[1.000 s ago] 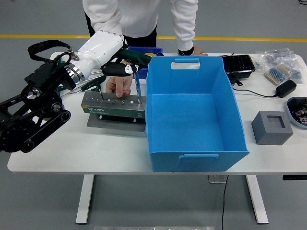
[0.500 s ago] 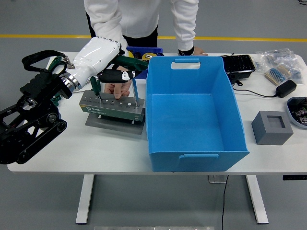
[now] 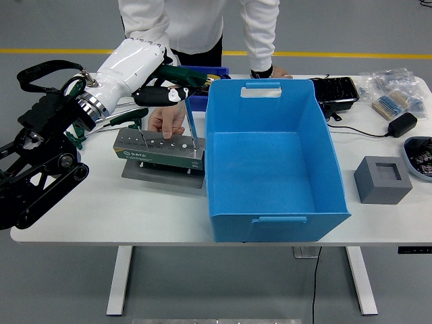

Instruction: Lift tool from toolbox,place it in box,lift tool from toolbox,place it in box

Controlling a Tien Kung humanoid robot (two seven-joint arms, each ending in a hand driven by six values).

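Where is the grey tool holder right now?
In the head view, the tool holder sits left of centre on the table, just left of the blue box.

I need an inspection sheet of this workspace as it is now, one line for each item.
Surface: white table, bare near front edge.
Job's things: grey toolbox with holes; screwdriver standing in it; blue box holding nothing.
Clutter: grey block, black tray, plastic bags.
Grippers: left hand at screwdriver's handle; grasp unclear. Right not seen.
Cables: black cable and adapter.
Surroundings: person's hand steadies toolbox; yellow floor line.
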